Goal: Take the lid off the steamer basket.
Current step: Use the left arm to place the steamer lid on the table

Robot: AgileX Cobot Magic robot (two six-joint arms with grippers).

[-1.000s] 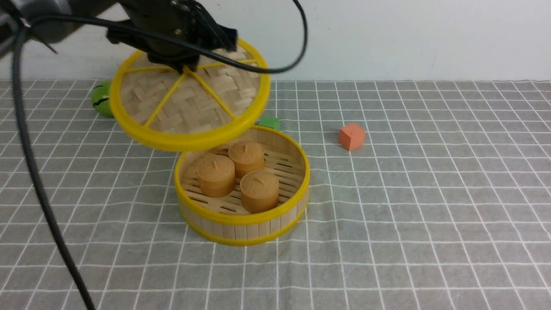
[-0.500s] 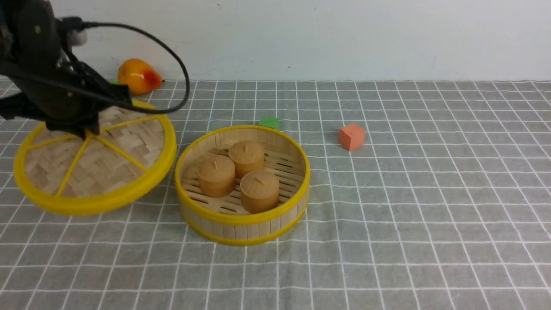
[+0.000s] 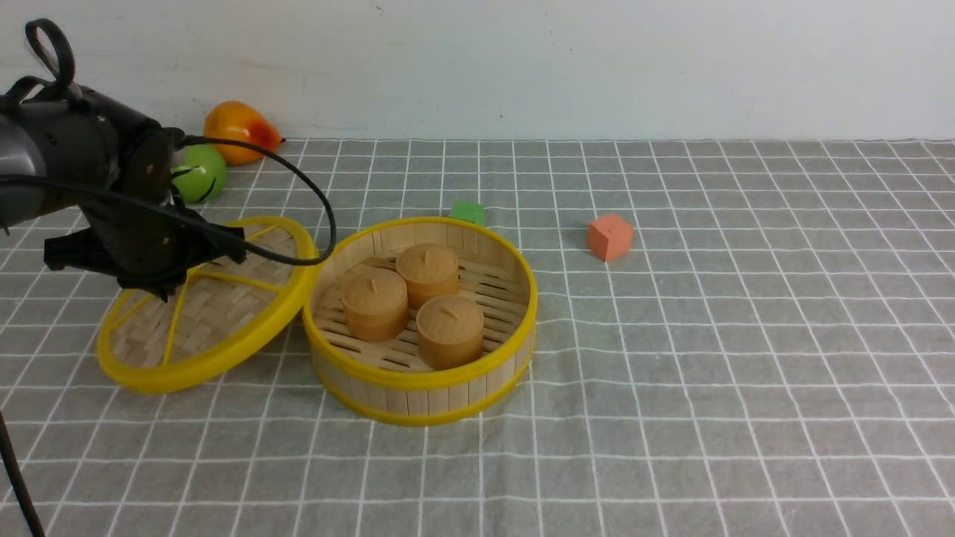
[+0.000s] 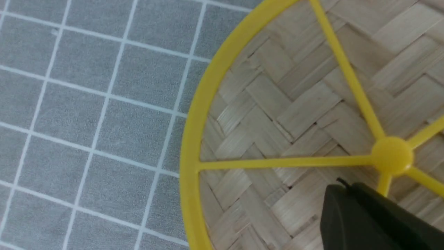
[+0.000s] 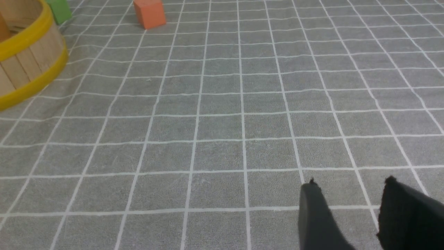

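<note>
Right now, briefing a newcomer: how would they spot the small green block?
Find the round bamboo-slat steamer basket with yellow rims. Just behind its far rim sits the small green block, partly hidden, unlike the orange cube standing clear to its right.

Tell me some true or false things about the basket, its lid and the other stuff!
1. The lid covers the steamer basket. False: it lies beside the basket, on the robot's left, tilted.
2. Three tan buns sit inside the basket. True.
3. The orange cube is in the basket too. False: it sits apart on the cloth, to the basket's right.
4. The right gripper holds nothing. True.
</note>
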